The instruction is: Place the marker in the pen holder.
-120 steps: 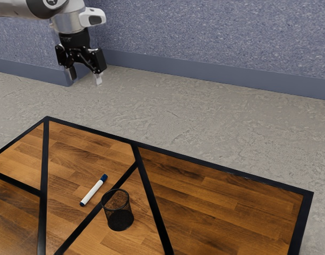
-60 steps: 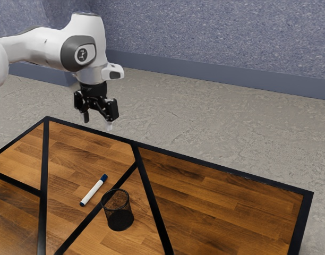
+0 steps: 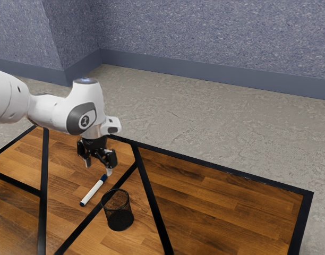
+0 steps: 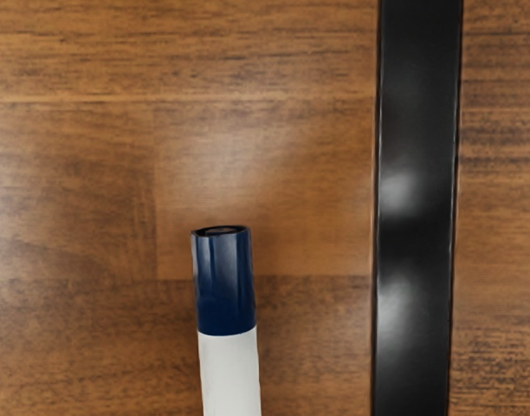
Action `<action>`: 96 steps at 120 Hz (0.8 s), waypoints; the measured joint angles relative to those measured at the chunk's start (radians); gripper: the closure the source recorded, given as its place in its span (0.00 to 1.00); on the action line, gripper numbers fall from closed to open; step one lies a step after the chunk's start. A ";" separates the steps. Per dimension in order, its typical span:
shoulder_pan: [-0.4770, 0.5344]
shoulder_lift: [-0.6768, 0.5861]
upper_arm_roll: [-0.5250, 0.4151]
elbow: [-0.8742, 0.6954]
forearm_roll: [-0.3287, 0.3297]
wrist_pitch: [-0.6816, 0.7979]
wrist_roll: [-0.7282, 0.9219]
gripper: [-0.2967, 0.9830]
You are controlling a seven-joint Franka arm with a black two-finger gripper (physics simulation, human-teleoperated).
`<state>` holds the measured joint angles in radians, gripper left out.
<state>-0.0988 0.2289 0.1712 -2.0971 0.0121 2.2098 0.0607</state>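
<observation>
While the claw (image 3: 98, 166) hangs above the marker (image 3: 92, 192), it's wide open. Pen holder (image 3: 120, 219) stands upright on the surface (image 3: 221, 202) nearby.

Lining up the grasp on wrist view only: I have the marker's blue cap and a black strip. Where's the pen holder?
Observer: Exterior view has the pen holder upright on the table, close beside the marker.
Operator: Anything in it?
Observer: Looks empty through the mesh.
Operator: Gripper state?
Observer: Gripper is open, fingers apart, near the marker's capped end.
</observation>
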 joint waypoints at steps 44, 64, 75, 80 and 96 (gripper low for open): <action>-0.001 -0.040 0.025 -0.198 -0.006 0.285 0.135 0.23; 0.000 -0.020 0.025 -0.201 -0.008 0.303 0.171 0.23; 0.000 -0.008 0.025 -0.200 -0.010 0.291 0.180 0.23; 0.001 -0.006 0.025 -0.200 -0.010 0.286 0.182 0.24; 0.001 -0.004 0.025 -0.198 -0.012 0.265 0.181 0.38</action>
<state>-0.0983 0.2247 0.1963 -2.2954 0.0002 2.4749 0.2418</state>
